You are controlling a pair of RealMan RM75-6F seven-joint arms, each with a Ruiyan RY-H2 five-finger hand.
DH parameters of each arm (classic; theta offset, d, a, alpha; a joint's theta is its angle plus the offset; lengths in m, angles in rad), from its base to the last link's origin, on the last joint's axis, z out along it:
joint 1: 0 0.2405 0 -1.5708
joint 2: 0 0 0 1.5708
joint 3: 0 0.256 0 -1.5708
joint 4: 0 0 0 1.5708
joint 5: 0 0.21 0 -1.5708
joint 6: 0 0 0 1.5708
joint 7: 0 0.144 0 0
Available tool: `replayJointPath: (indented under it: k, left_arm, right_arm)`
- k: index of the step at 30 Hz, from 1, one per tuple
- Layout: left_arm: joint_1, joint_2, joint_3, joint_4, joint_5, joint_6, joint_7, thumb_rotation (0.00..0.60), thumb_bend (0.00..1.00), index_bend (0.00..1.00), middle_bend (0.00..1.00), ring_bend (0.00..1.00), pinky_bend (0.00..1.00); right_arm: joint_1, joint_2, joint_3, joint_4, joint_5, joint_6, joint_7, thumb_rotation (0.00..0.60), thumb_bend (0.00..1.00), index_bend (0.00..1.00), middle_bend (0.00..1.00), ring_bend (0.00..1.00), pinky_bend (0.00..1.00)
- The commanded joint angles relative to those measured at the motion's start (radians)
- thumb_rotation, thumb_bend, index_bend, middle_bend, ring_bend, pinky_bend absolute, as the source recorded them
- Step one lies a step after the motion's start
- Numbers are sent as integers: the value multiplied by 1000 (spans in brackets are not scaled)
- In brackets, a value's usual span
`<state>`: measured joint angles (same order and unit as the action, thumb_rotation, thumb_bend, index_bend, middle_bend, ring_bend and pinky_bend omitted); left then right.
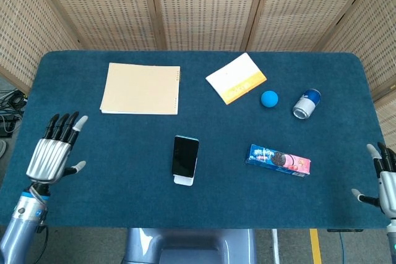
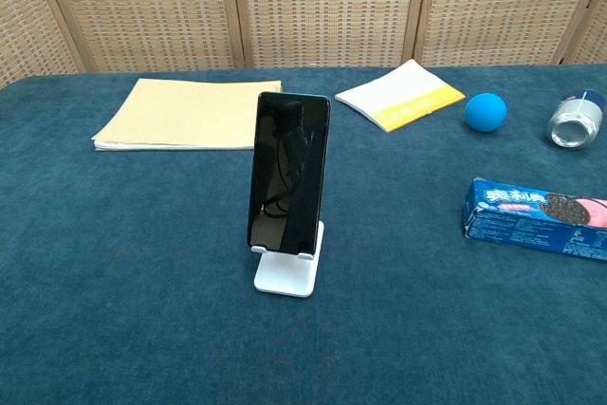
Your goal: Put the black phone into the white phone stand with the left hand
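Note:
The black phone point(image 1: 185, 156) point(image 2: 288, 174) stands upright in the white phone stand point(image 1: 183, 180) point(image 2: 287, 272) near the middle of the blue table, leaning back slightly. My left hand point(image 1: 53, 150) hangs far to the left over the table's near-left edge, fingers spread and holding nothing; the chest view does not show it. At the near-right corner my right hand point(image 1: 383, 180) is partly in frame, fingers apart and empty.
A tan folder point(image 1: 142, 88) point(image 2: 187, 113) lies at the back left, a white and yellow booklet point(image 1: 236, 78) point(image 2: 402, 94) at the back centre. A blue ball point(image 1: 269, 98) point(image 2: 485, 111), a tipped can point(image 1: 306, 104) point(image 2: 575, 120) and a cookie box point(image 1: 278, 159) point(image 2: 539, 217) sit to the right.

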<state>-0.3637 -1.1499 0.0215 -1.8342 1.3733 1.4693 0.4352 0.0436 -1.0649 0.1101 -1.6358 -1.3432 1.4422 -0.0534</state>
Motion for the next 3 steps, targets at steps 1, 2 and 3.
replayJointPath:
  k: [1,2,3]
  left_arm:
    - [47,43,31,-41,-32,8,15,600,0,0,0,0,0]
    - [51,42,29,-41,-23,14,17,600,0,0,0,0,0]
    - [54,41,28,-40,-16,16,15,600,0,0,0,0,0]
  right_arm:
    - [1,-2,0,-2,-2,2,-5,600,0,0,0,0,0]
    - [0,-3,-1,0,-2,2,-5,600,0,0,0,0,0]
    - [-1,-2,-1,0,-2,3,-4,600,0,0,0,0,0]
